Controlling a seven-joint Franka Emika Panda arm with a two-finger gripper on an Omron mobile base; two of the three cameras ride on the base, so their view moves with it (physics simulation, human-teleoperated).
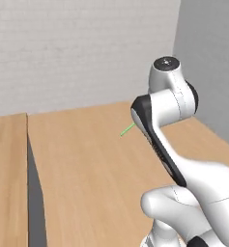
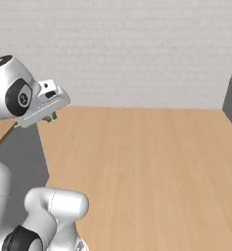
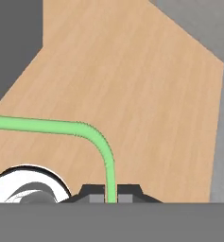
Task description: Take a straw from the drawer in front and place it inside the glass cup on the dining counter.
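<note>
Straw is thin, light green, with a ribbed bend (straight off the tips, then turning sideways). Gripper clenched on its lower end, so it sticks out directly ahead of the fingers, held in the air above the wood floor. Left base view: green tip pokes past the arm.

The straw is a bright light green, with fine ribbing at its bend. The floor under it is warm light brown wood with faint straight grain. The wall behind shows pale grey-white brick in thin rows; a side wall is flat mid grey. The arm is glossy white with black joints, and the gripper tips are dark charcoal.
</note>
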